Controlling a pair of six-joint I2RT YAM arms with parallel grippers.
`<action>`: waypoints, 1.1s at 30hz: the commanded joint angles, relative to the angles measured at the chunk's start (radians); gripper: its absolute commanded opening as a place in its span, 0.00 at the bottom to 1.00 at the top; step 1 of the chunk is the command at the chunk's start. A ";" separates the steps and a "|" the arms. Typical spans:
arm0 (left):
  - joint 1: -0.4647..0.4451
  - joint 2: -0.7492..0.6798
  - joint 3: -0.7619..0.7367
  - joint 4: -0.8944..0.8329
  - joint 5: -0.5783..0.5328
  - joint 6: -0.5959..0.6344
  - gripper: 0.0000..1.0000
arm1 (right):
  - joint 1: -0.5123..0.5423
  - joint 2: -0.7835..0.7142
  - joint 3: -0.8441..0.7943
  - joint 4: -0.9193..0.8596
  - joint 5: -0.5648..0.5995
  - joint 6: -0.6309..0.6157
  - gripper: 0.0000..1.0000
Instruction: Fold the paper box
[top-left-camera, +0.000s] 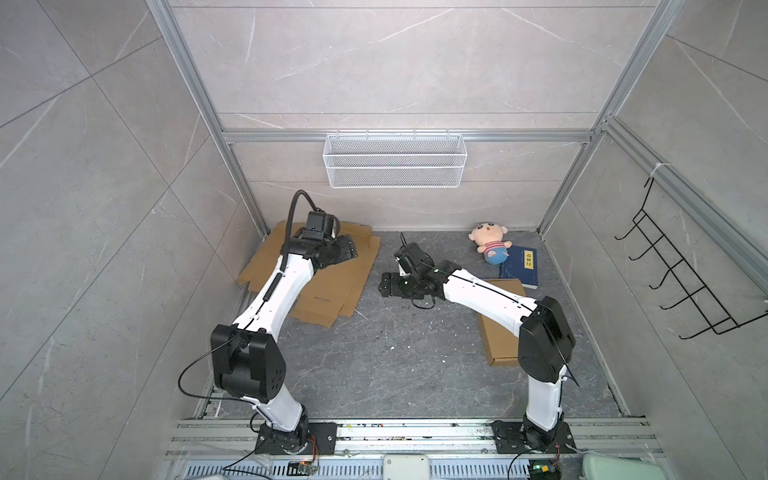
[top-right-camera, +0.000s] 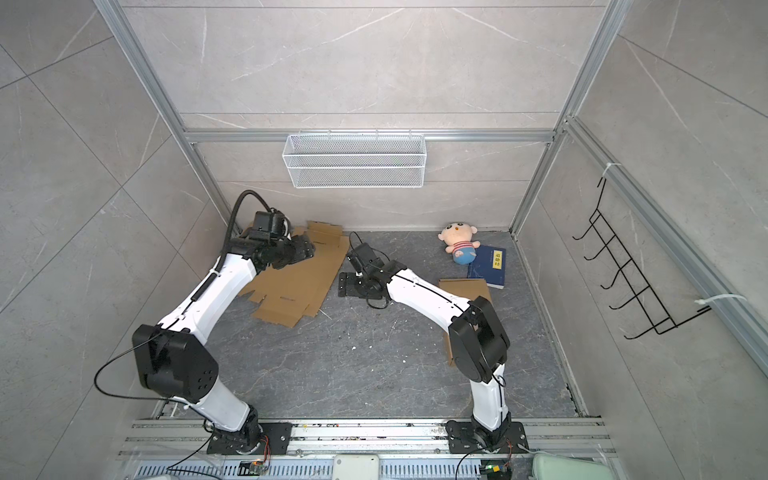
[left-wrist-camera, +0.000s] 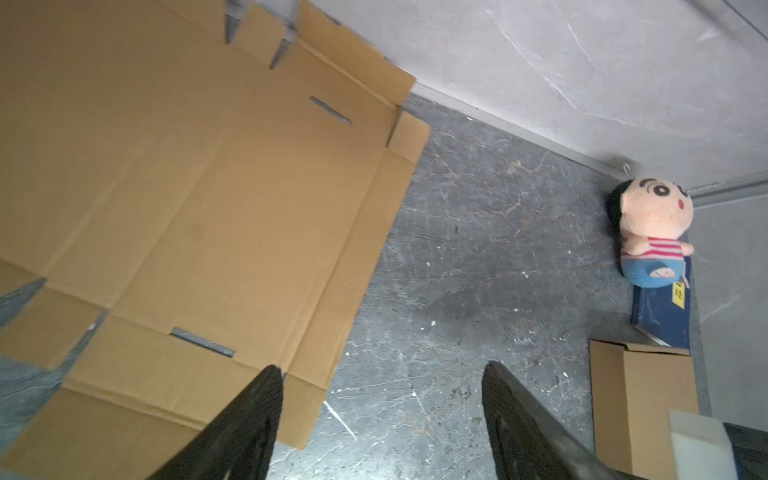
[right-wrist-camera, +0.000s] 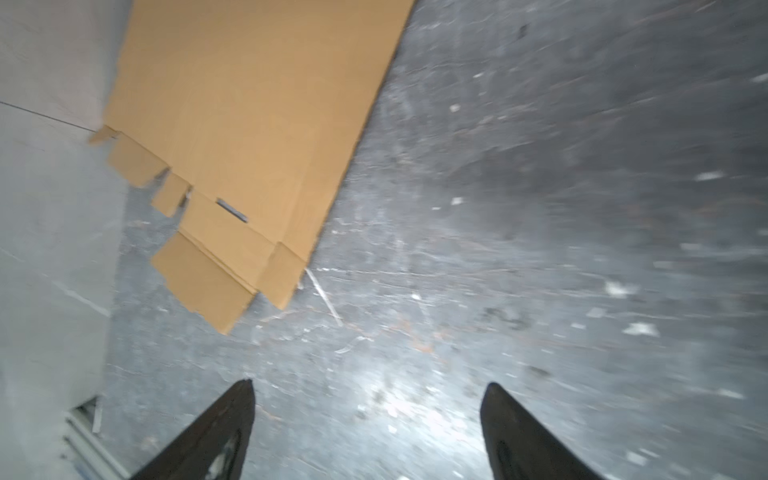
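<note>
The paper box (top-left-camera: 332, 286) (top-right-camera: 299, 282) lies unfolded and flat, a brown cardboard sheet with flaps and slots, on the dark floor at the back left. My left gripper (top-left-camera: 347, 249) (top-right-camera: 303, 249) hangs over the sheet's far part, open and empty. In the left wrist view the left gripper (left-wrist-camera: 382, 368) has one finger over the paper box's (left-wrist-camera: 208, 208) edge and the other over bare floor. My right gripper (top-left-camera: 384, 284) (top-right-camera: 343, 284) is just right of the sheet's right edge, low over the floor, open with nothing in it. The right wrist view shows the right gripper (right-wrist-camera: 370, 384) above floor, the paper box (right-wrist-camera: 249, 124) ahead of it.
A plush doll (top-left-camera: 490, 247) and a blue book (top-left-camera: 519, 268) lie at the back right. A closed flat cardboard box (top-left-camera: 498, 336) sits under the right arm. A white wire basket (top-left-camera: 395, 160) hangs on the back wall, a black hook rack (top-left-camera: 685, 282) on the right wall.
</note>
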 joint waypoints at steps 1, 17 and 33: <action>0.031 -0.044 -0.090 0.105 0.025 0.029 0.78 | 0.006 0.099 0.017 0.139 -0.072 0.166 0.83; 0.092 -0.215 -0.315 0.207 -0.055 0.047 0.93 | 0.024 0.530 0.362 0.264 -0.095 0.412 0.68; 0.187 -0.322 -0.347 0.216 0.055 -0.045 0.94 | 0.022 0.600 0.361 0.478 -0.135 0.454 0.06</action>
